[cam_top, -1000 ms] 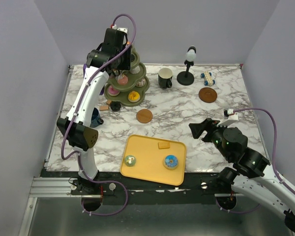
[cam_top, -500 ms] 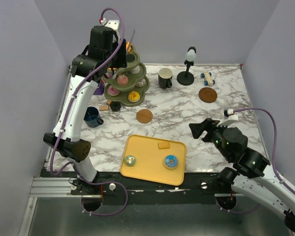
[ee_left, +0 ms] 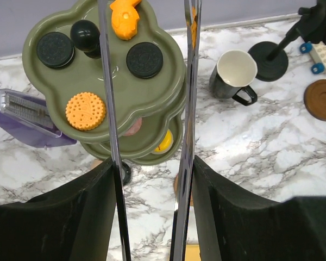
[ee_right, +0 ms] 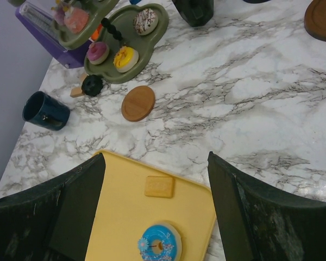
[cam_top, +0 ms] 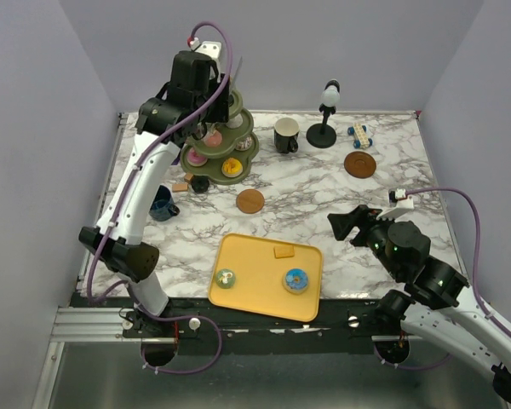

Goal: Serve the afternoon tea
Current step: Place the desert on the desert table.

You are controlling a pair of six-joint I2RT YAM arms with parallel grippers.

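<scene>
Over the top tier: left gripper parted, holding metal tongs | olive-green three-tier stand back left, carrying biscuits and doughnuts | black cream-lined mug just right of it | dark-blue mug near left edge | right gripper wide apart, empty, right of yellow tray | tray holds blue doughnut, square biscuit
</scene>
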